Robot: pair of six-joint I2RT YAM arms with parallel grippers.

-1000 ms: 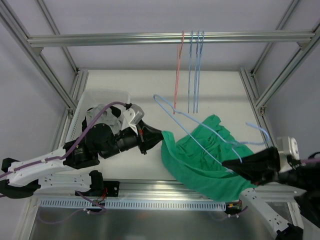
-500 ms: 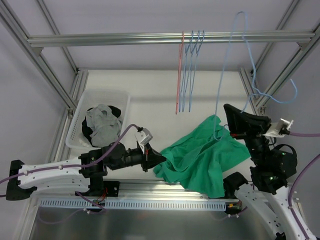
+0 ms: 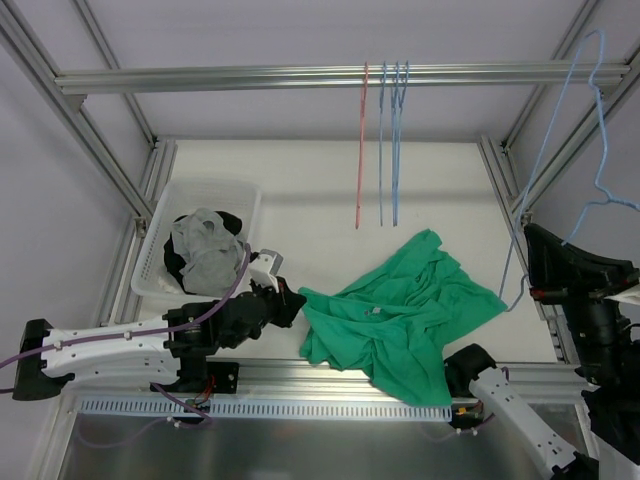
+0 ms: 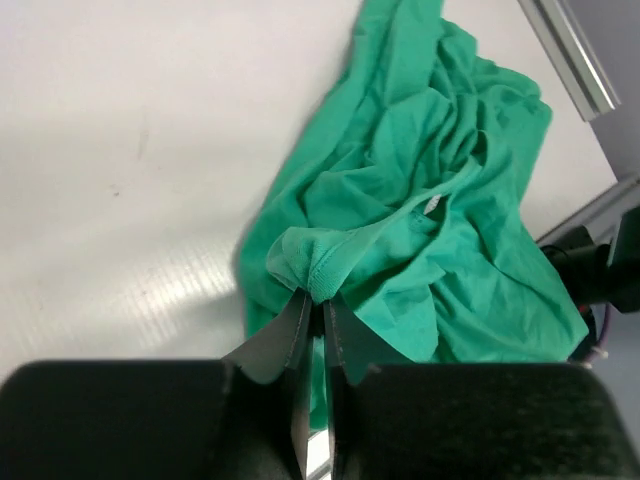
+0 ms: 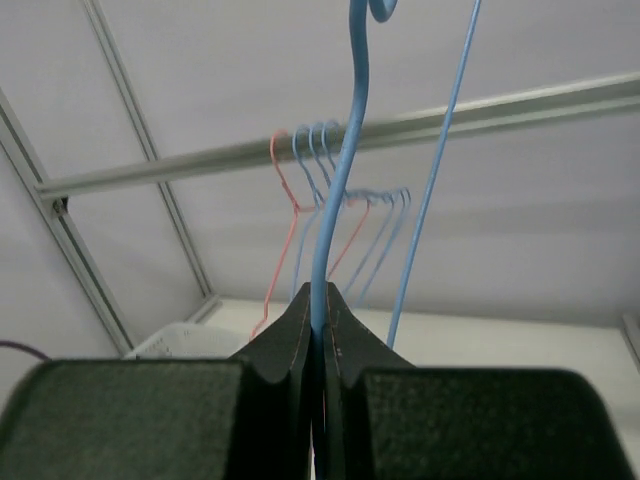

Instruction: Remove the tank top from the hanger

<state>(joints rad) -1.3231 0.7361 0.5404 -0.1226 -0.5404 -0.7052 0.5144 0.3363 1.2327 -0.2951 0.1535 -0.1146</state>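
Observation:
The green tank top (image 3: 400, 315) lies crumpled on the white table, free of the hanger; in the left wrist view it spreads ahead and right (image 4: 430, 200). My left gripper (image 3: 293, 303) is shut on a fold of its left edge, seen pinched in the left wrist view (image 4: 318, 298). My right gripper (image 3: 548, 262) is shut on the light blue wire hanger (image 3: 560, 150) and holds it bare and upright at the far right, high above the table. In the right wrist view the hanger's wire (image 5: 340, 180) rises from between the fingers (image 5: 318, 300).
A white basket (image 3: 160, 262) with grey and dark clothes stands at the left. One red and several blue hangers (image 3: 385, 140) hang from the metal rail (image 3: 200, 78) at the back. Frame posts run along both sides.
My right gripper has swung the blue hanger further right and up, clear of the tank top. My left gripper has lowered with the fabric, and the tank top has settled flatter on the table.

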